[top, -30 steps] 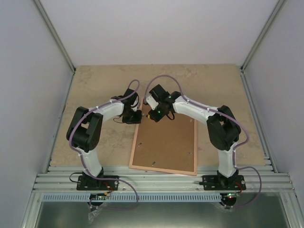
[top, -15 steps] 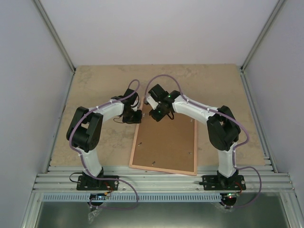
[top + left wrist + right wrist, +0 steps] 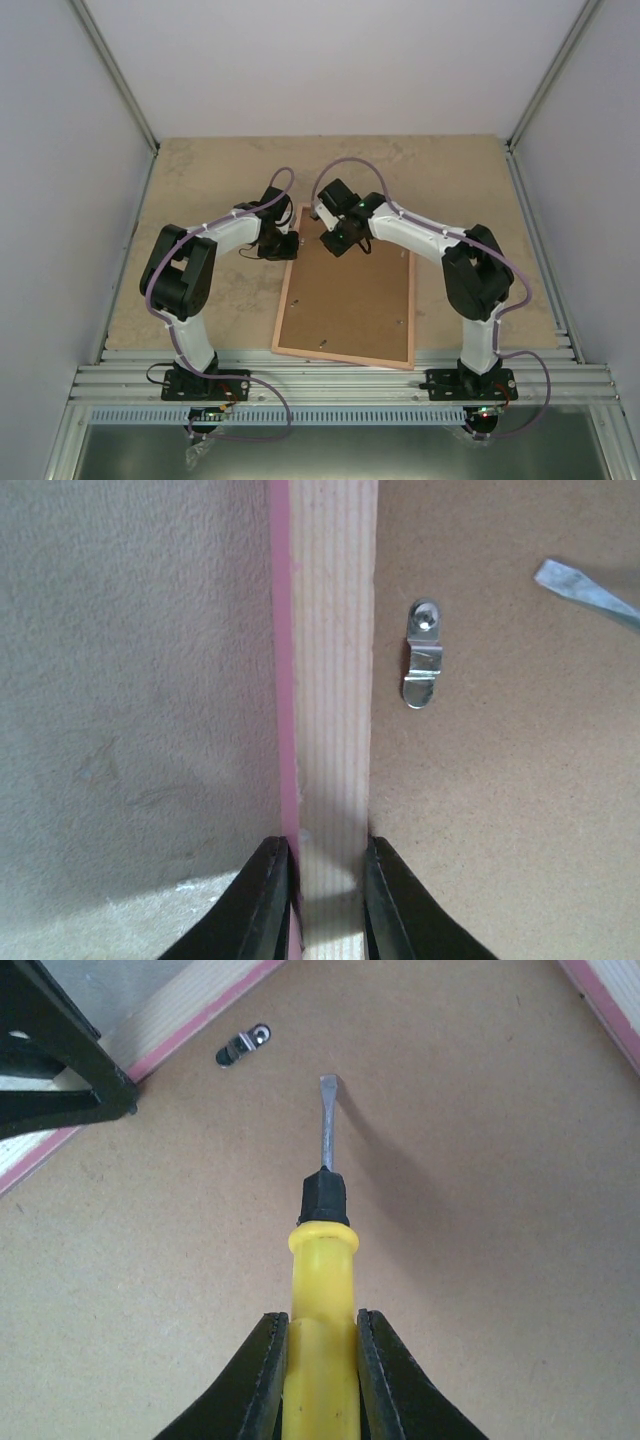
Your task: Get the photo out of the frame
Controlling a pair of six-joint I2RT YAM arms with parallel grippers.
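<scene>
Jaws of the left end effector (image 3: 326,885) are pressed against both sides of the left rail of the frame (image 3: 335,680), one black finger on the pink outer edge and one on the inner edge by the backing board (image 3: 500,800). The grip sits near the frame's far left corner. Just ahead, a small metal clip (image 3: 424,655) is screwed to the board beside the rail.

The right end effector (image 3: 322,1355) pinches the yellow handle of a screwdriver (image 3: 321,1250). Its flat blade points out over the bare board, with the tip near the clip but apart from it.

The frame lies back side up on the surface (image 3: 200,180), midway between the side edges, its near rail close to the near edge. The photo cannot be seen, as the board covers the opening.
</scene>
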